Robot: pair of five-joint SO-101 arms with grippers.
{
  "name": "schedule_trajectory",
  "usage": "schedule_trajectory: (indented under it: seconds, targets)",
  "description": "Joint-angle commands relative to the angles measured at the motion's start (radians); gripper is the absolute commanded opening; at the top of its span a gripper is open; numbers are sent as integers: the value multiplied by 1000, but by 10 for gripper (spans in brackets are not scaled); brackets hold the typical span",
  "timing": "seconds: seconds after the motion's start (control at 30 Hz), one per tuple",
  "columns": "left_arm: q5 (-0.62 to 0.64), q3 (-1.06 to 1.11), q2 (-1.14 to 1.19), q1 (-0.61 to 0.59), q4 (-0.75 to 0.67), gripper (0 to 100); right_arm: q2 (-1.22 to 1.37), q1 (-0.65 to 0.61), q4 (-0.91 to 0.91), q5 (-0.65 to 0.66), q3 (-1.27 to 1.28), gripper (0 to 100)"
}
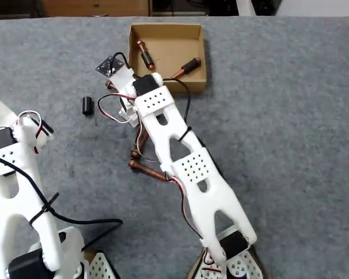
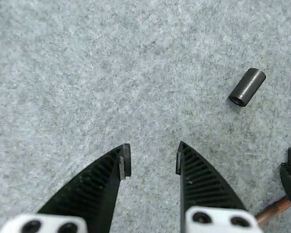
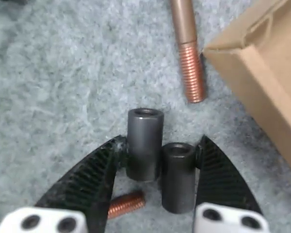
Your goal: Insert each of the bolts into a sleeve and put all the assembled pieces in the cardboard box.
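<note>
The right claw (image 3: pixel 161 143) was spread around two sleeves (image 3: pixel 144 143), both standing upright side by side on the tabletop (image 3: pixel 48 73), just beside the cardboard box (image 3: pixel 262 82). A bolt (image 3: pixel 186 53) lay near them, threaded end toward the claw, its head cut off at the frame edge. The left claw (image 2: pixel 153 160) hung released above the tabletop; a lone sleeve (image 2: pixel 247 86) lay on its side nearby, long axis slanted

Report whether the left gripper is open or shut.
Open: the left gripper shows bare mat between its spread fingertips, holding nothing.
</note>
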Motion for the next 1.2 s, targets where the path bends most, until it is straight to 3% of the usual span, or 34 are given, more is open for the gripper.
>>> schedule_trajectory:
  seconds: [0.0, 0.17, 0.4, 0.93, 1.1, 1.17]
  targets:
    - [0, -3, -2, -5, -3, 161, -8, -12, 23, 44, -24, 224]
    - [0, -3, -2, -5, -2, 161, -12, -4, 54, 52, -35, 214]
    - [0, -3, -2, -5, 3, 161, -18, -1, 69, 54, -111, 58]
    - [0, -3, -2, -11, 6, 160, -18, -1, 169, 55, -277, 63]
    - [0, -3, -2, -11, 6, 160, -19, 1, 226, 55, -314, 210]
    - [0, -3, -2, -11, 6, 160, -19, 2, 227, 54, -311, 225]
